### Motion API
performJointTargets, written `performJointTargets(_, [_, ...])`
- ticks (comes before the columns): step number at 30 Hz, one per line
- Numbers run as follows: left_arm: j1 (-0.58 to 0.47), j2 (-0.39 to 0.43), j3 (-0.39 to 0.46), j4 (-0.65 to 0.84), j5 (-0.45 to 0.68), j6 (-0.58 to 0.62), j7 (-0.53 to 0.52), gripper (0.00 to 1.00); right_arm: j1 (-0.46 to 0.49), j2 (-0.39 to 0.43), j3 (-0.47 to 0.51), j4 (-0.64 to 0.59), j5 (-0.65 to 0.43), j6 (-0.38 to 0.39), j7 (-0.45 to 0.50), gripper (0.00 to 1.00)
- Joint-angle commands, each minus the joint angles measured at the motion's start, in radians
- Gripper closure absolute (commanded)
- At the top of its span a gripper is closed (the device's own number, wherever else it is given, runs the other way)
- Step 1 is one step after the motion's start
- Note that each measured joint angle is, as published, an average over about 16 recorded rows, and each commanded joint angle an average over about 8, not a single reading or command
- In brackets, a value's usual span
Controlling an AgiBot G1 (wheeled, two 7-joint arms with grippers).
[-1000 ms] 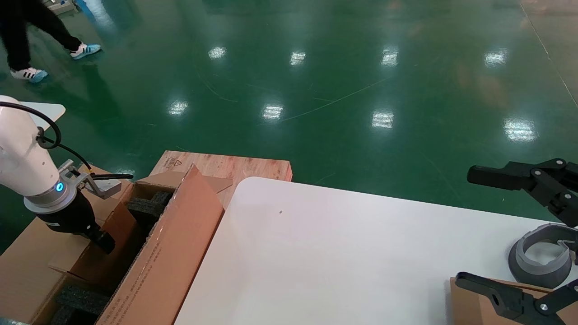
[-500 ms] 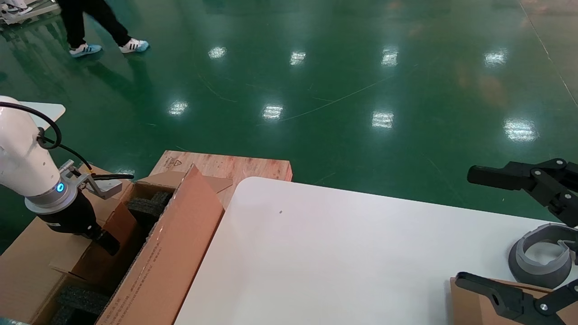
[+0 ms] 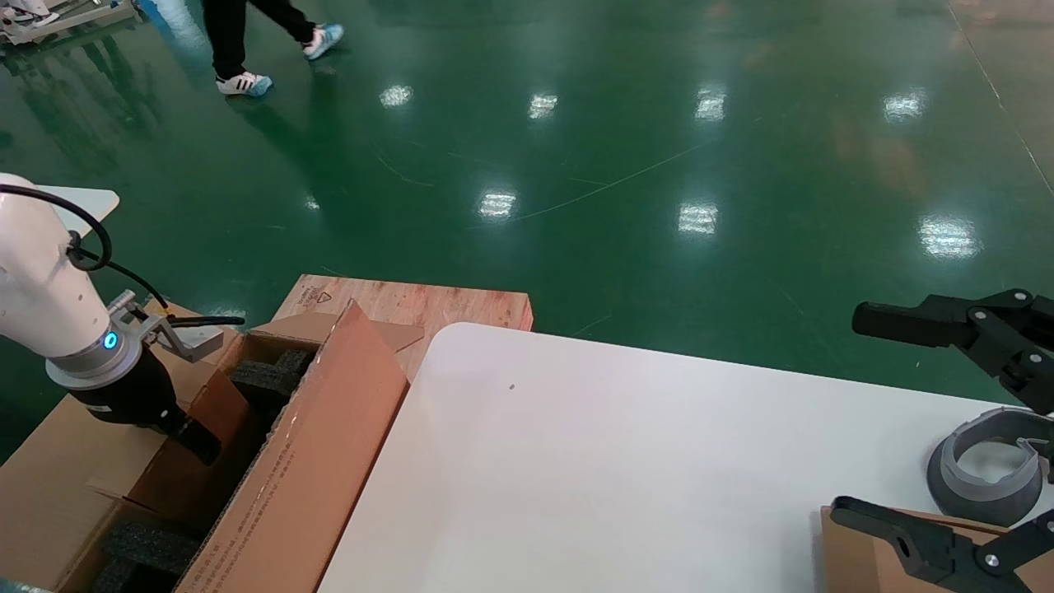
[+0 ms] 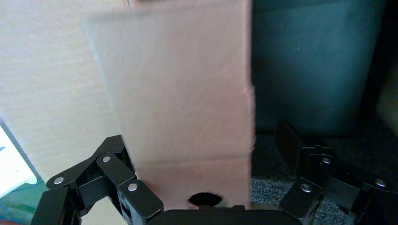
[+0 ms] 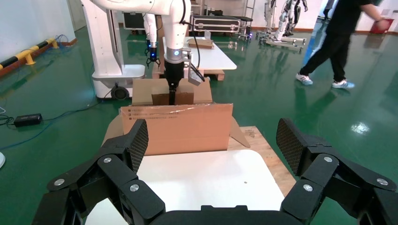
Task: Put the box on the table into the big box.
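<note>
My left claw (image 4: 202, 187) has spread wide around the box (image 4: 183, 108) inside the big box (image 3: 288, 486); lifting crooked could snag it.

Glossy white left arm (image 3: 33, 276) with a grey wrist ring, glowing blue light and looping black cable; both pincers are matte black with silver screws.

Matt cardboard big box (image 3: 313, 461), glossy smooth white table (image 3: 617, 461).
</note>
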Motion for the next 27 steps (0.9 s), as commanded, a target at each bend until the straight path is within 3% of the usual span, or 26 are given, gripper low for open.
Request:
performJointTargets(1, [-0.004, 0.001, 0.0, 0.001, 0.0, 0.0, 0.0, 0.0, 0.0, 0.0, 0.0, 0.0, 0.0, 0.0, 0.0, 0.0])
performJointTargets(11, [-0.072, -0.029, -0.067, 0.031, -0.028, -0.042, 0.027, 0.0, 0.0, 0.0, 0.0, 0.0, 0.0, 0.0, 0.0, 0.0])
performJointTargets(27, [-0.235, -0.161, -0.224, 0.041, -0.115, -0.07, 0.179, 0.0, 0.0, 0.0, 0.0, 0.0, 0.0, 0.0, 0.0, 0.0])
